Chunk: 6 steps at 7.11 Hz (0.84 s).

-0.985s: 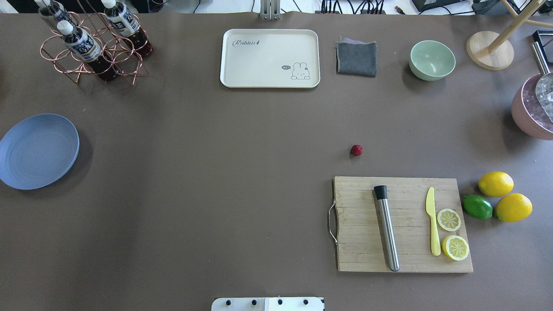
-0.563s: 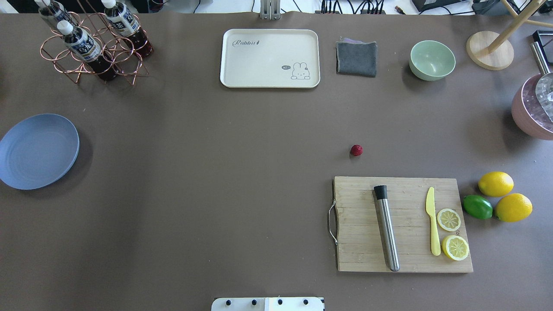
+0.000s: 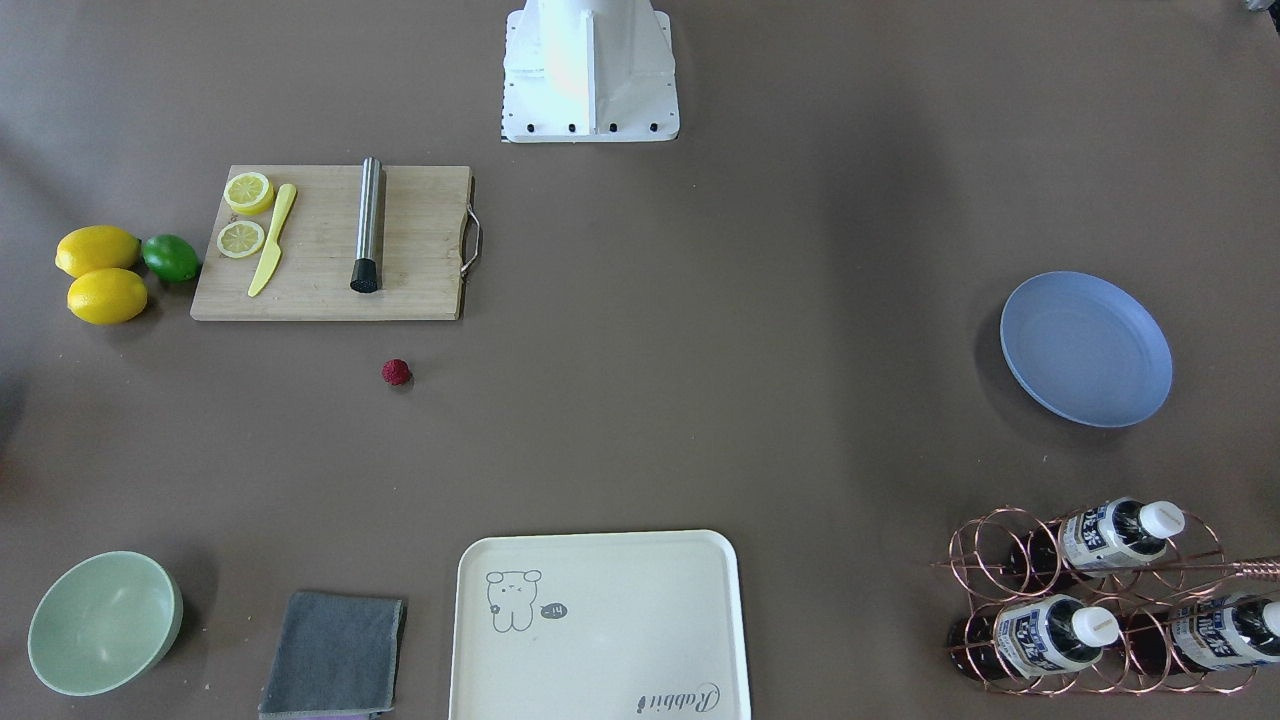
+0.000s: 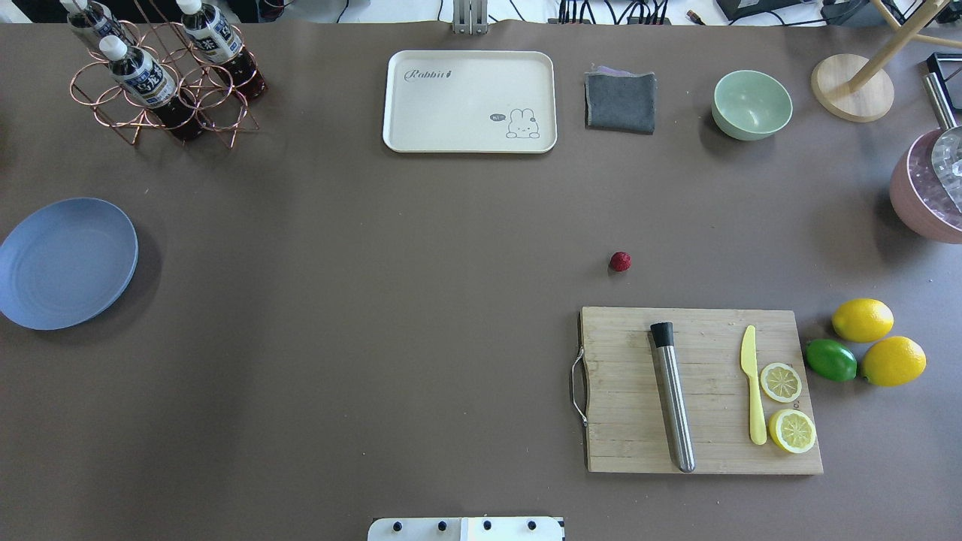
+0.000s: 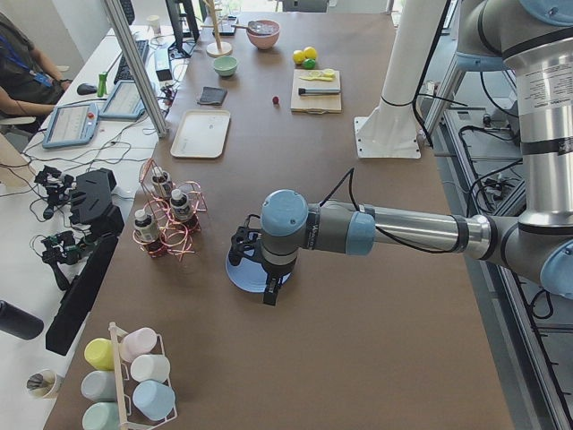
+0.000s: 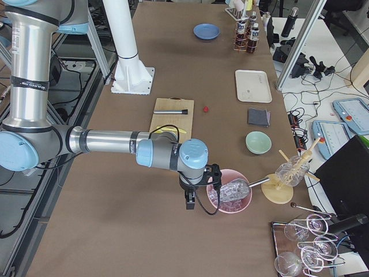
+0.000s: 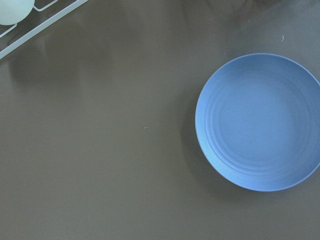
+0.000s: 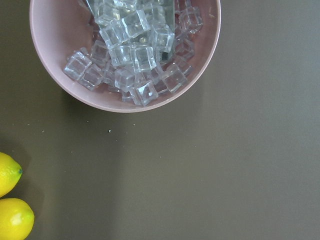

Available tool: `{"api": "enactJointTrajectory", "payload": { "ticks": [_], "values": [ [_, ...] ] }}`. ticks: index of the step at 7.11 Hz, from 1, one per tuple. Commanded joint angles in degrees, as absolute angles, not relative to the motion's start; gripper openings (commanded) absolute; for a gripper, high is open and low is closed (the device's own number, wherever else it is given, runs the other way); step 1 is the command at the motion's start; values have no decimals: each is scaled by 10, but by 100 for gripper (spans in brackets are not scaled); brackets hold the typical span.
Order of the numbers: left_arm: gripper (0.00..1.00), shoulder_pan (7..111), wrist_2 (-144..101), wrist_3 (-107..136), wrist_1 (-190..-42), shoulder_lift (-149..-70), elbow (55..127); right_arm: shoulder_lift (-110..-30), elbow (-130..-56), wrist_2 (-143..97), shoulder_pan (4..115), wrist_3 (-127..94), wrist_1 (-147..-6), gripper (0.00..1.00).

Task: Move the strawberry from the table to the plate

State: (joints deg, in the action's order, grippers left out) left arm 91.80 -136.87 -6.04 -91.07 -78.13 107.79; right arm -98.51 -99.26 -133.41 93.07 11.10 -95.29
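Observation:
The strawberry is a tiny dark-red berry lying alone on the brown table, just beyond the cutting board. The blue-grey plate sits empty at the table's left end. In the exterior left view my left gripper hangs over the plate's near edge; I cannot tell whether it is open or shut. In the exterior right view my right gripper hangs beside the pink ice bowl, far from the strawberry; its state cannot be told either.
A wooden cutting board carries a steel muddler, a yellow knife and lemon slices. Two lemons and a lime lie to its right. A cream tray, grey cloth, green bowl and bottle rack line the far edge.

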Motion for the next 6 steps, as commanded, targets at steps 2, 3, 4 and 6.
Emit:
{"api": "enactJointTrajectory", "payload": {
  "ticks": [2,3,4,6],
  "values": [
    [98,909,-1369,-55,-919,-786,1075,-984,-997,-1346,930,112,-950,100],
    [98,895,-1367,-22,-934,-788,1071,-984,-1002,-1354,927,112,-950,100],
    [98,852,-1364,74,-1002,-794,1048,-984,-1011,-1355,913,112,-949,100],
    [97,772,-1354,215,-1209,-820,923,-984,-1029,-1380,892,95,-949,100]
  ]
}}
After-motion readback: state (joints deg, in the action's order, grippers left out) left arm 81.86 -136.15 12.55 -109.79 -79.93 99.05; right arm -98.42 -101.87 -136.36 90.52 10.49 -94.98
